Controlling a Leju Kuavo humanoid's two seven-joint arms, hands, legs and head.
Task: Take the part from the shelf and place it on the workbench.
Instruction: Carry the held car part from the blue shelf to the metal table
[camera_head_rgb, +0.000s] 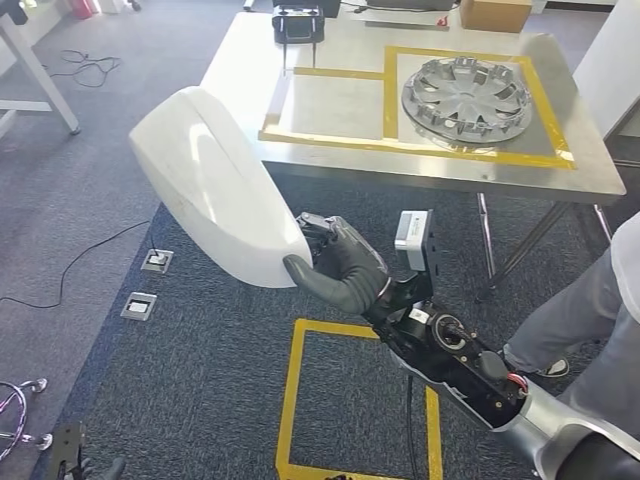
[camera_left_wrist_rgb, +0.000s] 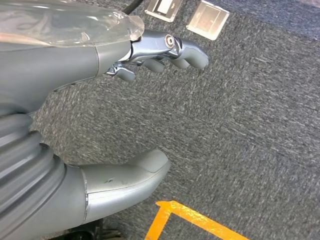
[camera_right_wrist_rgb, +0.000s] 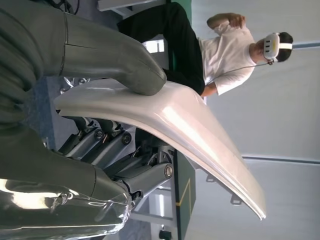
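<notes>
The white moulded part (camera_head_rgb: 211, 185), a curved panel-like shell, is held clear of the floor by the right hand (camera_head_rgb: 343, 265), short of the near edge of the steel workbench (camera_head_rgb: 453, 170); it is gripped at one end only, the thumb (camera_right_wrist_rgb: 113, 60) pressed on the outer face and the fingers (camera_right_wrist_rgb: 113, 145) curled beneath the rim; most of the shell overhangs the grip unsupported. The left hand (camera_left_wrist_rgb: 113, 115) is seen above grey carpet, fingers apart and holding nothing. On the workbench, two bays are marked in yellow tape (camera_head_rgb: 392, 90); a silver wheel cover (camera_head_rgb: 468, 95) occupies the right-hand one; the left-hand bay appears free. A person's leg (camera_head_rgb: 573, 320) is noted just beside the right arm. Risks are judged as follows: rotation or slippage of the part about the single grip point, caused by its overhang; contact with the bench edge if lift is insufficient; contact with the wheel cover if placement overshoots.
</notes>
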